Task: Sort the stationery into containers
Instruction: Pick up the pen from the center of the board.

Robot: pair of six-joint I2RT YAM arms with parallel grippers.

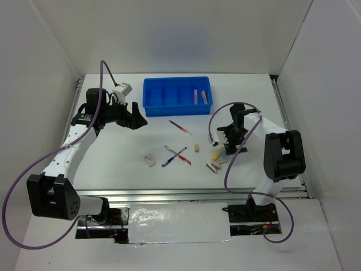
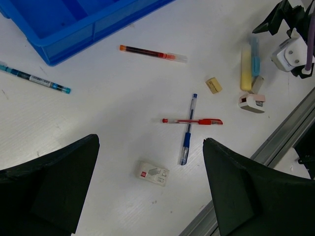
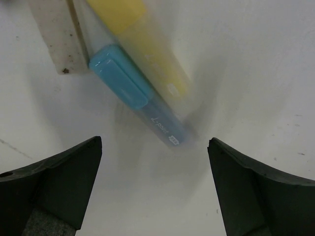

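Observation:
The blue tray (image 1: pixel 169 105) stands at the back centre, with a pink marker (image 1: pixel 196 96) and an orange marker (image 1: pixel 204 96) in its rightmost compartment. My left gripper (image 1: pixel 137 118) is open and empty in the air left of the tray. Its view shows a white eraser (image 2: pixel 153 174), crossed red pen (image 2: pixel 193 121) and blue pen (image 2: pixel 187 132), a tan piece (image 2: pixel 213 85) and another red pen (image 2: pixel 152 53). My right gripper (image 3: pixel 155 142) is open just above the light blue marker (image 3: pixel 142 101) and yellow marker (image 3: pixel 142 39), which lie side by side.
A teal pen (image 2: pixel 34 78) lies close to the tray's corner (image 2: pixel 49 54). An eraser block (image 2: pixel 252 103) lies beside the yellow marker near the table's metal front rail (image 1: pixel 192 193). White walls enclose the table on three sides.

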